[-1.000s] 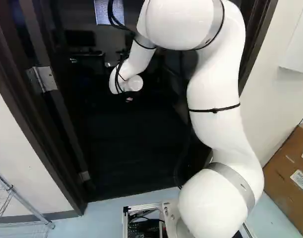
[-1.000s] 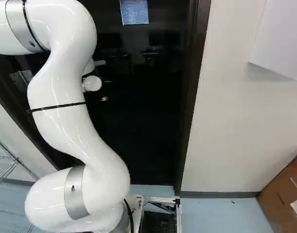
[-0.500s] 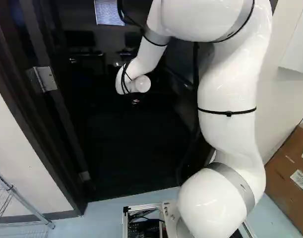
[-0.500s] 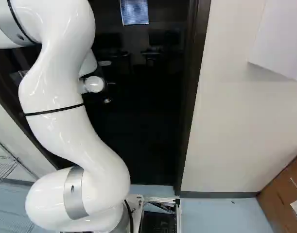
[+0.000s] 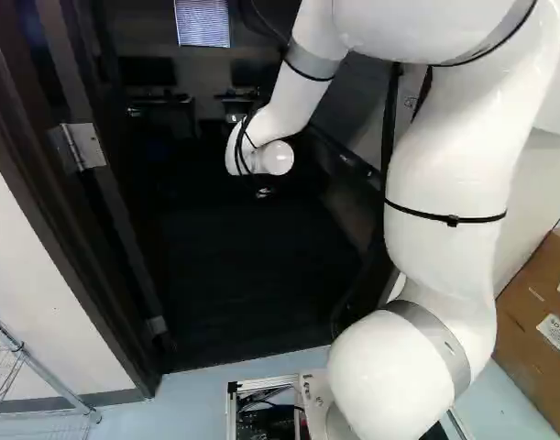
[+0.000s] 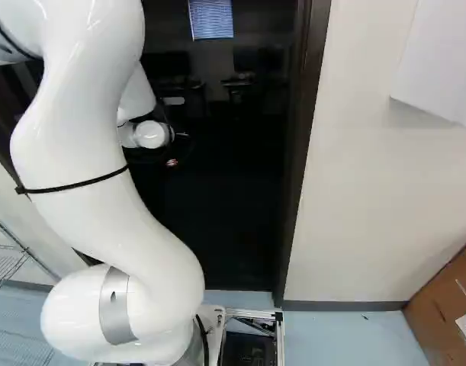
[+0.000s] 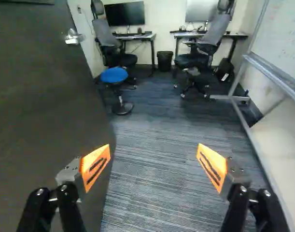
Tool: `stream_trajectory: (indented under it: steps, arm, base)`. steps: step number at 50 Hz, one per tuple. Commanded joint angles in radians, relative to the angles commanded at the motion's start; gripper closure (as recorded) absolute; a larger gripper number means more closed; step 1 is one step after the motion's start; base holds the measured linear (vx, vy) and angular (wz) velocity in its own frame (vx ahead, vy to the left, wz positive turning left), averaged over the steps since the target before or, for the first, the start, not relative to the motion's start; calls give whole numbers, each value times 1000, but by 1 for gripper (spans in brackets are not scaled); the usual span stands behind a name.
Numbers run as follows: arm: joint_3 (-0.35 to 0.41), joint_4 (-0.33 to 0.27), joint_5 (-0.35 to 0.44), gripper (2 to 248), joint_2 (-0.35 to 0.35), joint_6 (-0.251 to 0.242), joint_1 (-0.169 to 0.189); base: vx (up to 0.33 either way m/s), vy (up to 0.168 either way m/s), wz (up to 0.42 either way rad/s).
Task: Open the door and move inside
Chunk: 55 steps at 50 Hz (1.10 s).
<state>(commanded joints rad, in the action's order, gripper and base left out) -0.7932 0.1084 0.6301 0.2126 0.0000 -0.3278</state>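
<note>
The door [image 7: 46, 106] stands open beside the hand [image 7: 154, 166], its lever handle [image 7: 73, 37] farther ahead; the hand is open and empty. Carpeted floor [image 7: 152, 130] lies ahead, so entry probably calls for forward travel, keeping off the door. The cardboard box [image 5: 527, 321] bears a printed label [image 5: 559, 335].

Door [image 7: 46, 106]: dark, flat panel, upright. Silver lever handle [image 7: 74, 37] near its free edge. Stands wide open, angled inward. Hinge side is at the left of the left base view, silver metal hinge [image 5: 82, 147] showing.
</note>
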Motion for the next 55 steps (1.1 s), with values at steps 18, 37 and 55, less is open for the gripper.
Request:
stream_trajectory:
  steps: [18,37,55]
  arm:
    - [94,42,0,3,-85,0,29]
    - [200,52,0,3,-185,0,49]
    - [300,52,2,3,-284,0,68]
  base:
    - [0,0,0]
    - [0,0,0]
    - [0,0,0]
